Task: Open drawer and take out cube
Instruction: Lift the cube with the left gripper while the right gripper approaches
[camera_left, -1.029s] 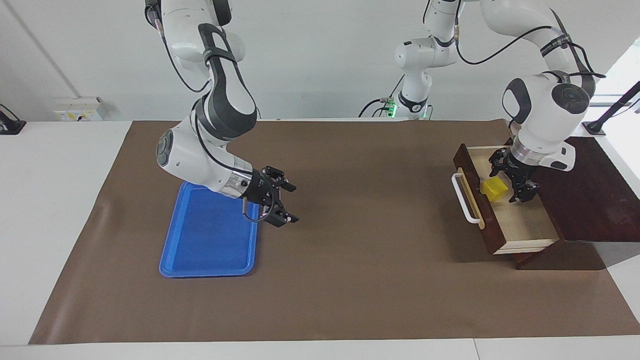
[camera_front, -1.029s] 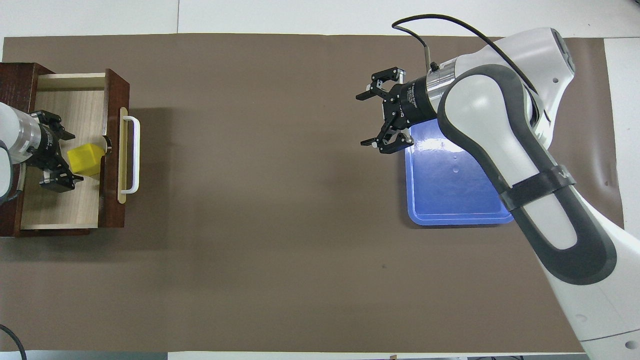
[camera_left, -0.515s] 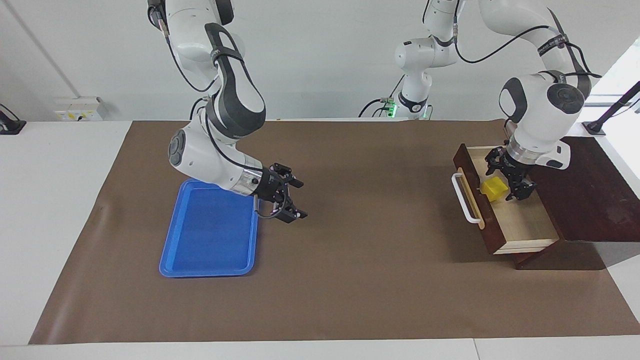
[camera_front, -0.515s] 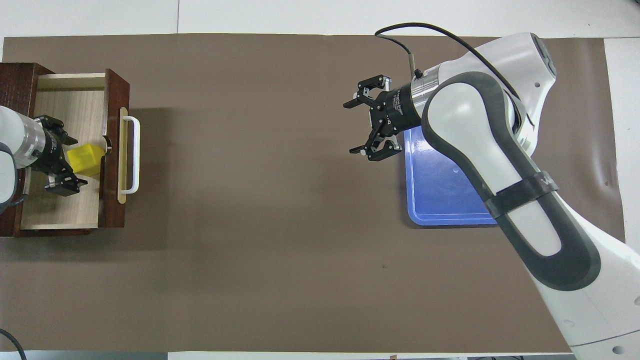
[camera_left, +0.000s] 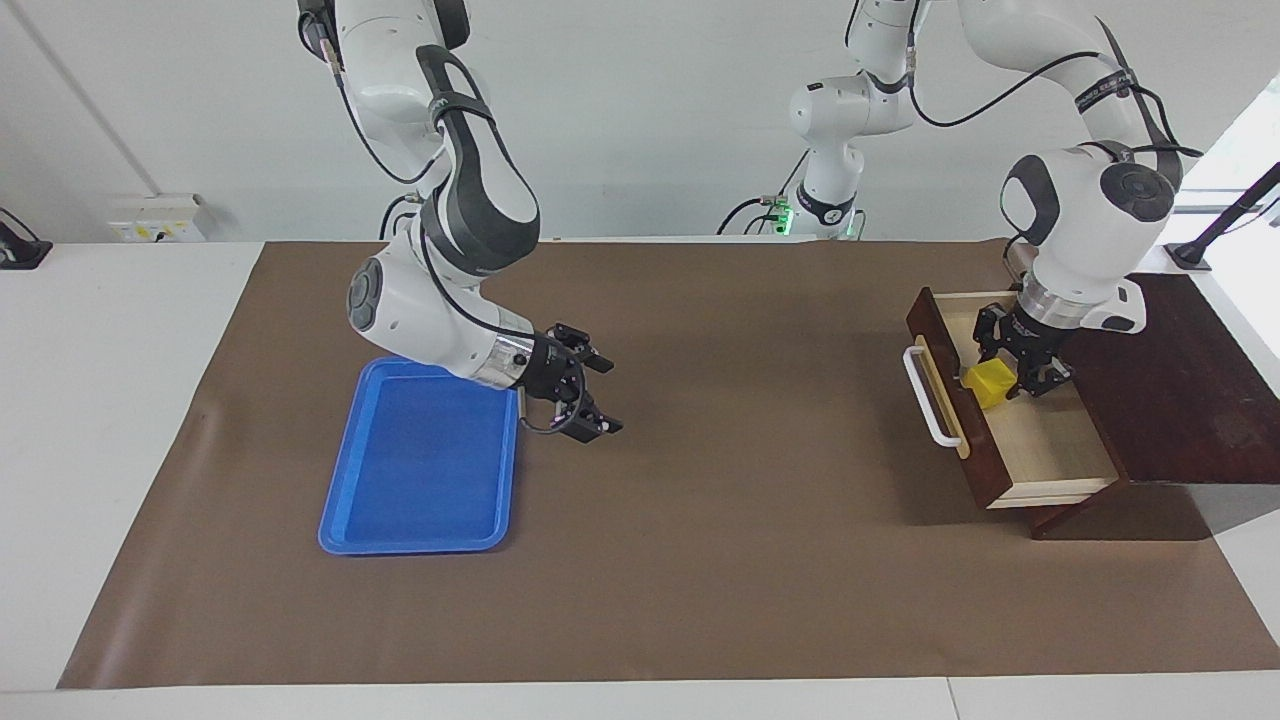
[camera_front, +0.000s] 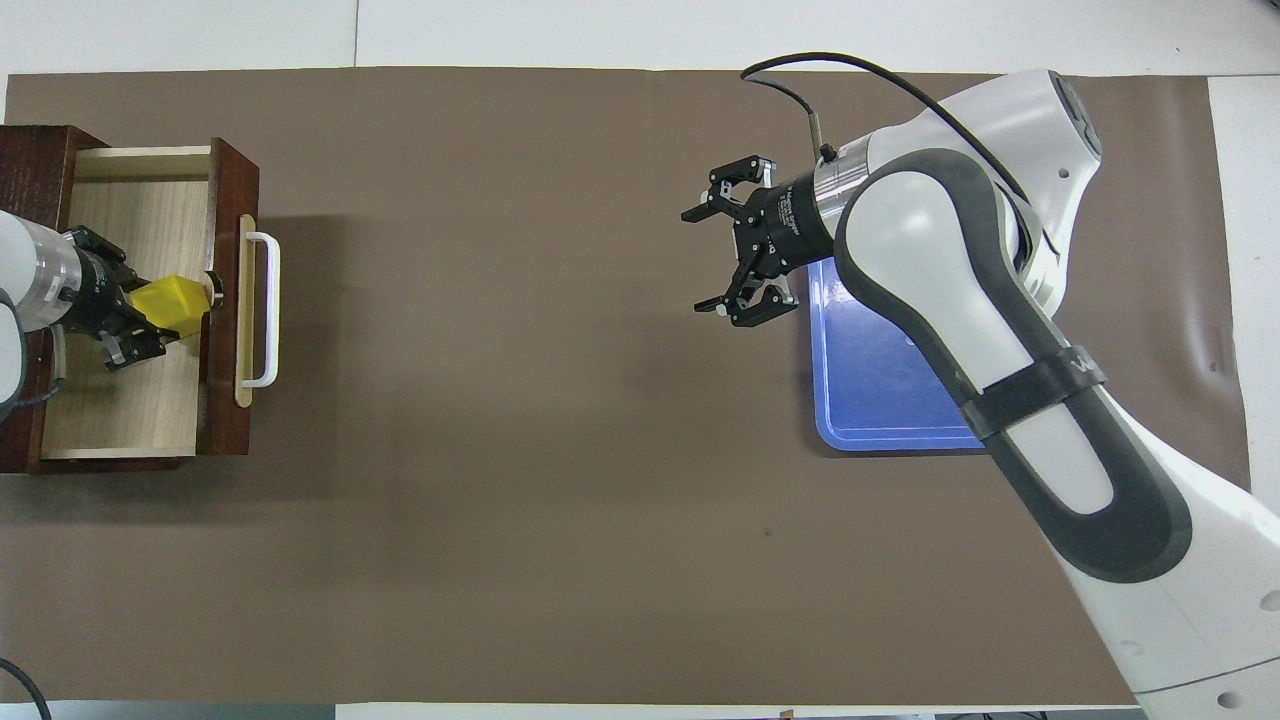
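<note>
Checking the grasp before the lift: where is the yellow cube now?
In both views the yellow cube sits inside the open drawer at the left arm's end of the table, gripped by the left gripper just inside the drawer's front panel.

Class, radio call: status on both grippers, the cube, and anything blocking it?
Left gripper shut on cube inside open drawer. Right gripper open over mat beside blue tray. Nothing blocking.

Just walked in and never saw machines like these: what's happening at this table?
Two robot arms work at a table. The drawer is already pulled open, and the left end effector reaches inside it, shut on the yellow cube, which is not yet out. The right end effector, open, hangs over the brown mat beside the blue tray.
</note>
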